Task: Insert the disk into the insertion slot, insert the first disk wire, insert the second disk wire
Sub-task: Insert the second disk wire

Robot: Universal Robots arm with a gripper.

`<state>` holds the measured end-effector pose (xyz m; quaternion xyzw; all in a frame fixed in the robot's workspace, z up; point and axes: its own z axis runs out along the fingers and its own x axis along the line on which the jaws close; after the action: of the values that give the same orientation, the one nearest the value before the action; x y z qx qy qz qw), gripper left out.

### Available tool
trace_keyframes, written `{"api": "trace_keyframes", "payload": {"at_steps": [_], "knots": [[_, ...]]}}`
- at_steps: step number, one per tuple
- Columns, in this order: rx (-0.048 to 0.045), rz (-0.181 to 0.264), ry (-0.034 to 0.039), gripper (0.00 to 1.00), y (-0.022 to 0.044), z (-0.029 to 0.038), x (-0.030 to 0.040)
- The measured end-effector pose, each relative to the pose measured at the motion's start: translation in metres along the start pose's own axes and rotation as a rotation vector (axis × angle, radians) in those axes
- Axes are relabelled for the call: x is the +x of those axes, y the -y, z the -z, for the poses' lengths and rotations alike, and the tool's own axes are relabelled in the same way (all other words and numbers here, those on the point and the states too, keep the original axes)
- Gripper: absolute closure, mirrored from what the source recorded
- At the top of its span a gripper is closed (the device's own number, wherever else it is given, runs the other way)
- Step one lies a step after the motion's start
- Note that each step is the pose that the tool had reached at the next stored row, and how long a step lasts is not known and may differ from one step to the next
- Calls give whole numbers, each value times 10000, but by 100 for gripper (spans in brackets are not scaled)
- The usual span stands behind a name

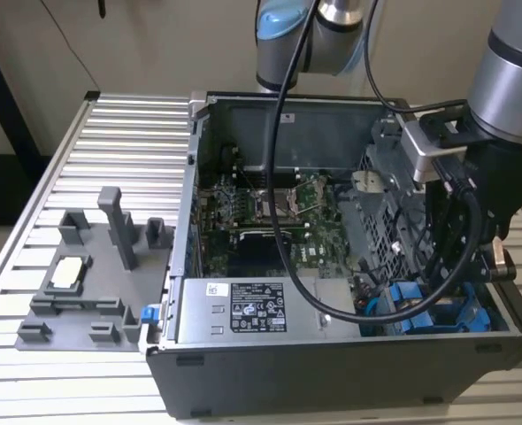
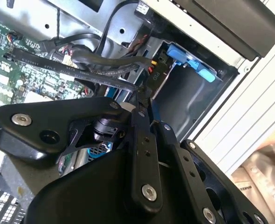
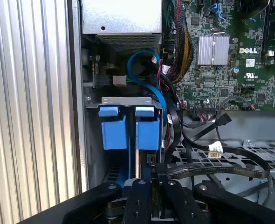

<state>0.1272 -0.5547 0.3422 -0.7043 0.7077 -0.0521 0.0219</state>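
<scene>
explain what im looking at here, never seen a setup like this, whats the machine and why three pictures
It is a robot arm working inside an opened computer case that lies on a ribbed metal table. The exterior view comes from a camera standing off the arm and takes in the whole scene. Both wrist views come from cameras that ride on the arm, so they look into the case close up, past the black tool.

In the first wrist view the tool sits close to two blue drive carriers seated side by side in a grey metal bay. A blue cable and black wires run nearby, beside the green circuit board. I cannot tell whether the tool grips anything.

On the table, towards the exterior view's left, lies a grey plastic fixture with upright posts.
</scene>
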Motion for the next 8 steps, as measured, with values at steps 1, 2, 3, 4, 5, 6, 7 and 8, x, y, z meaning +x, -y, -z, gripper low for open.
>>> {"api": "trace_keyframes", "payload": {"at_steps": [1,2,3,4,5,6,7,8], "knots": [[-1,-11,-1,84,-1,-2,0],[-2,-19,-2,84,-1,-5,0],[-2,-27,-5,84,-1,-8,0],[-2,-34,-10,84,-2,-11,0],[-2,-43,-14,84,-2,-14,0],[-3,-50,-14,84,-2,-14,0],[-3,-52,-14,84,-2,-15,0],[-3,-53,-13,84,-2,-16,0]]}}
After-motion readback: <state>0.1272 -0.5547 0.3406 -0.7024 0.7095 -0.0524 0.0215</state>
